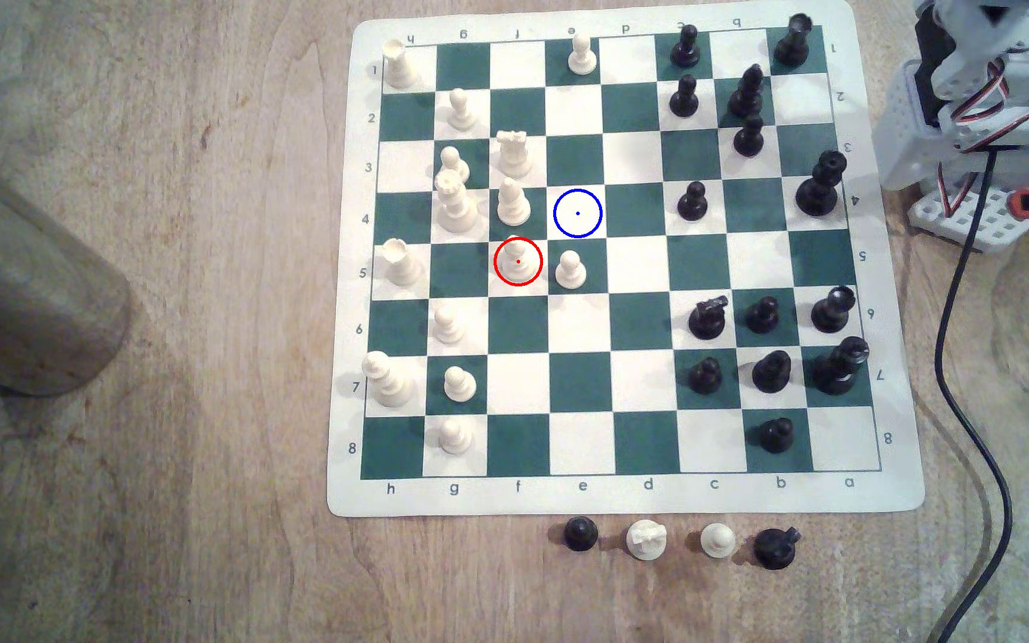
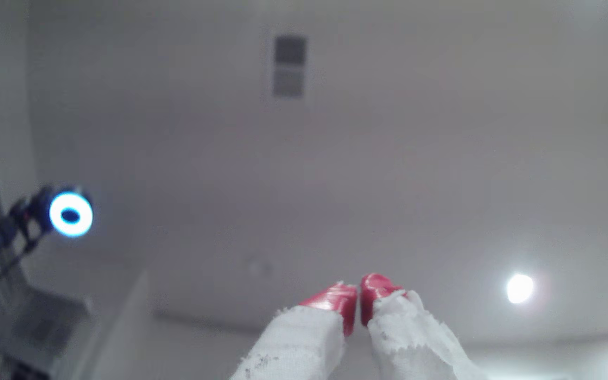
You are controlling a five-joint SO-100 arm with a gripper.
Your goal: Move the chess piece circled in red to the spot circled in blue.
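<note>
One arm, folded at the exterior view's upper right, off the board's a-file edge, its white body [image 1: 988,93] standing on a perforated base on the bench [image 1: 190,525].

End effector [image 2: 359,305]: the wrist view shows two red-tipped fingers wrapped in white tape, tips pressed together or nearly so, nothing between them. Clenched, empty. It points upward at a pale ceiling with bright lamps and a glowing blue ring light, not at the board.

Red-circled piece [image 1: 517,259]: cream, upright, on a light square in file f, row 5. It lies well apart from the arm, toward the exterior view's left, past the black pieces crowding files a to c.

Neighbours are tight. A cream pawn [image 1: 571,270] stands one square toward the arm, on e5. A taller cream piece [image 1: 512,203] stands on f4, just beyond it toward the exterior view's top.

Blue-circled spot [image 1: 577,212]: light square, e4, bare. It touches the piece's square corner to corner, one file nearer the arm and one row up in the exterior view.

Judgement: the reach must cross most of the board from the right before anything else. The piece's long axis is vertical, so a descent from above seems safest, fingers opened wide first. The e5 pawn sits on the arm's side and looks the likeliest thing to be knocked.
</note>
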